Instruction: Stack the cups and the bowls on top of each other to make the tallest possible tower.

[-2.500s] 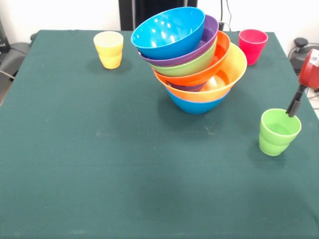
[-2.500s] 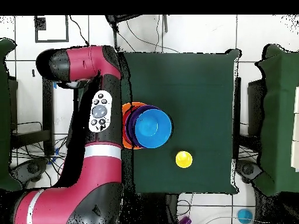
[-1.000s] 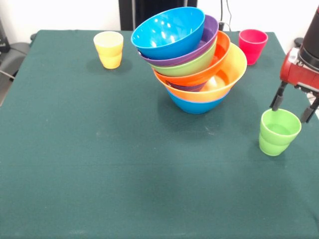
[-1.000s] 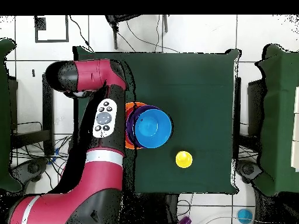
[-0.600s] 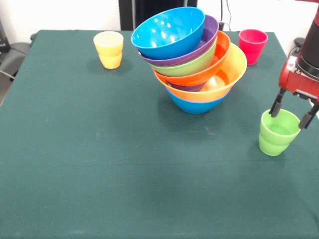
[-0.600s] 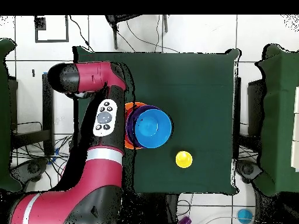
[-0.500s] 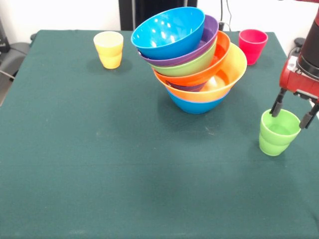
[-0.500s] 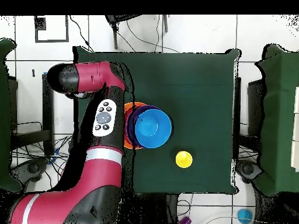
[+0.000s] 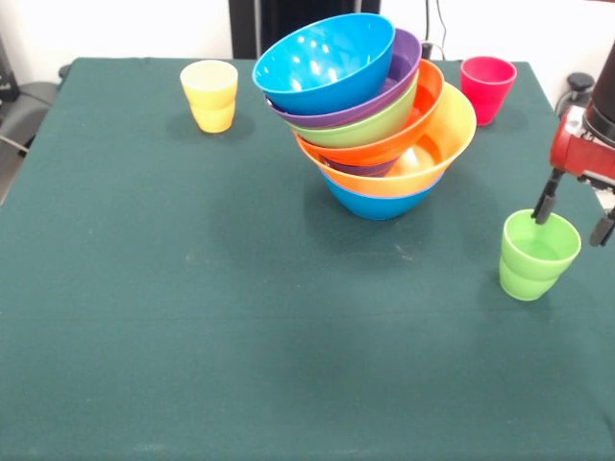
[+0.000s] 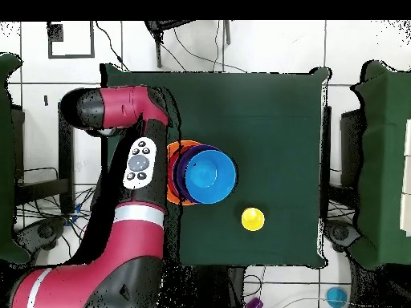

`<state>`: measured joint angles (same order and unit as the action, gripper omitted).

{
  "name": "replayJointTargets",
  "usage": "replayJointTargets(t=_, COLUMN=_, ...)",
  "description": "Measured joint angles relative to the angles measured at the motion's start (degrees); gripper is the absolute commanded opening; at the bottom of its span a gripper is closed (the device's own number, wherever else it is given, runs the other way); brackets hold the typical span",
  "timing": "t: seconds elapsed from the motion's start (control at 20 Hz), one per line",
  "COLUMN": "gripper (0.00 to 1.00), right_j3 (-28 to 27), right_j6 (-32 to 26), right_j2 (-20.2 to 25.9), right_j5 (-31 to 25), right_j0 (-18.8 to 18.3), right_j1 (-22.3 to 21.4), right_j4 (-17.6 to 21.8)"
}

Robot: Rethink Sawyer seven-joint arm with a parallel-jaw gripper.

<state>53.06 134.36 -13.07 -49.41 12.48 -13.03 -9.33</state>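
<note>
Lab: robot arm, trailing floor cables.

Red arm, grey button panel

The light green cup stands upright on the cloth, its far rim directly beneath the spread fingers of the pincer. The tower of nested, tilted bowls, blue at the bottom, then yellow-orange, orange-red, lime green, purple and a blue one uppermost, leans well to the pincer's left in the front view. The red-pink cup stands upright beyond the pincer, and the yellow cup stands upright far off past the tower.
</note>
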Motion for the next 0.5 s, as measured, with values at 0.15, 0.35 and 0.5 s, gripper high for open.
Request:
replayJointTargets(t=0.15, gripper=1.00, right_j3=0.00, right_j6=0.00, right_j2=0.00, right_j5=0.55, right_j0=0.42, right_j1=0.05, right_j4=-0.78)
replayJointTargets(t=0.35, gripper=1.00, right_j3=0.00, right_j6=0.00, right_j2=0.00, right_j5=1.78, right_j0=1.07, right_j1=0.09, right_j4=-1.53)
replayJointTargets(t=0.5, gripper=1.00, right_j3=0.00, right_j6=0.00, right_j2=-0.03, right_j5=2.50, right_j0=1.40, right_j1=0.12, right_j4=-1.65)
